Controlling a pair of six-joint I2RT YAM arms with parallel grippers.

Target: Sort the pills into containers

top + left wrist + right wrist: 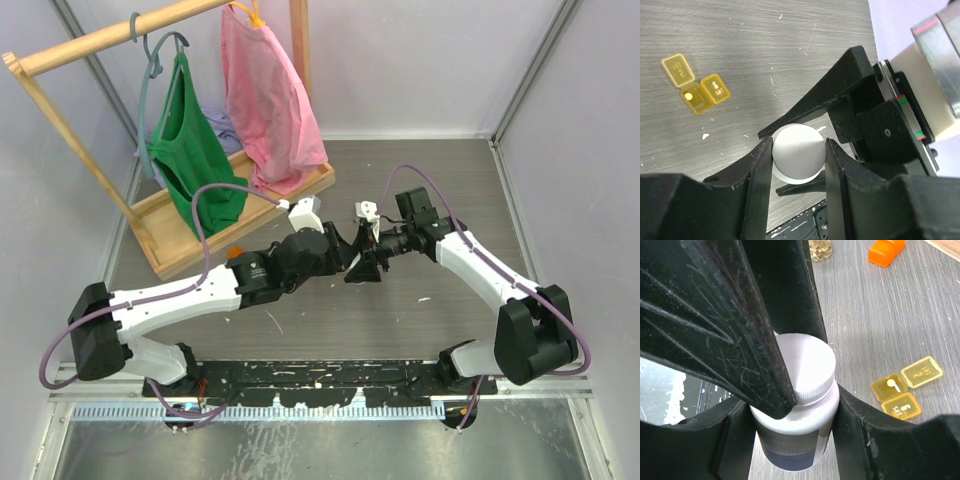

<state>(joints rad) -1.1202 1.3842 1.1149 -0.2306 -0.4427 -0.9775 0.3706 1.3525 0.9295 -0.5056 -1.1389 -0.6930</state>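
Note:
A white pill bottle hangs above the table between the two arms, with my right gripper shut around its body. My left gripper has come at the bottle from its top end. Its two fingers press against both sides of the white ribbed cap. The containers are a small yellow two-cell pill box lying on the grey table, also in the right wrist view. One cell stands open, lid folded back, with one pale pill inside. The other cell is closed.
An orange piece and a small clear vial of yellowish pills lie further off on the table. A wooden clothes rack with a green garment and a pink one stands at the back left.

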